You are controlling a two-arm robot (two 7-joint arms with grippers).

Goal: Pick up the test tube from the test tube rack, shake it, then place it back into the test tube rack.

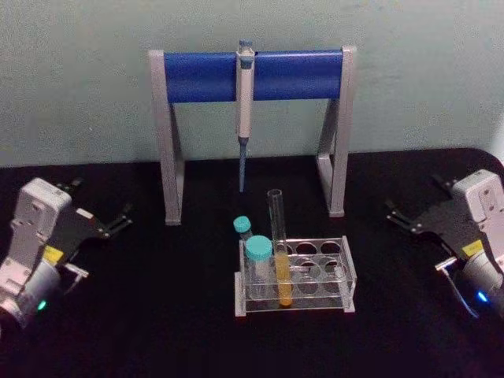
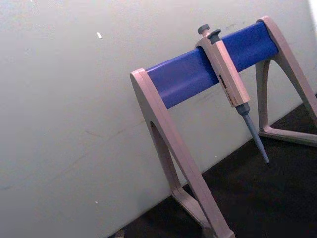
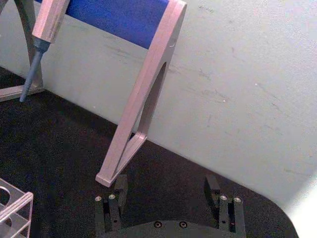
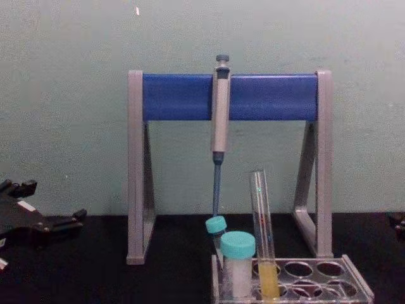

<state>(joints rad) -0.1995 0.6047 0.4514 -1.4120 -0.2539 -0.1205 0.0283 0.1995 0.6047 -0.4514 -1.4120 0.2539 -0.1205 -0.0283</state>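
My left claw [image 1: 102,198] hovers above the bench [image 1: 157,315] out at 9 o'clock from the rack [image 1: 349,277], fingers spread wide and holding nothing. My right claw [image 1: 413,195] sits at 3 o'clock, well apart from the rack, and it is also wide and empty. Its wrist view shows both fingers [image 3: 118,196] parted over bare bench.

The tube [image 1: 279,248] stands upright in the rack, in a hole toward the left end, with yellow liquid in its lower part. A wide teal-capped tube [image 1: 257,264] is just beside it at 9 o'clock, and a smaller capped one [image 1: 242,227] is at 10. Past the rack at 12 o'clock stands the blue-barred stand [image 1: 299,75], with a pipette [image 1: 245,94] hanging tip-down from its middle.
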